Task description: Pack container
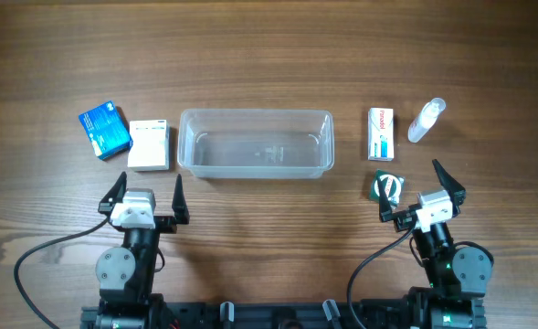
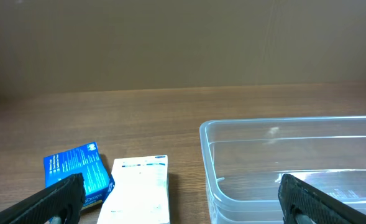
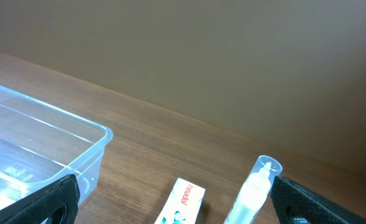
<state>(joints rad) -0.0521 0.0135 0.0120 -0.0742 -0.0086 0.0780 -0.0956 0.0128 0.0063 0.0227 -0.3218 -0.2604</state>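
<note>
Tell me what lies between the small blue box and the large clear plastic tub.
A small white rectangular box lies there, between the small blue box and the large clear plastic tub, as the overhead view shows.

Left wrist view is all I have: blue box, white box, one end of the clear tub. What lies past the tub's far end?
Observer: To the right of the container lie a white medicine box and a small clear bottle.
Operator: Anything nearer the right arm?
Observer: A small green square box sits close beside the open right gripper, not held.
Operator: Is the whole container empty?
Observer: Yes, from overhead nothing is inside it.
</note>
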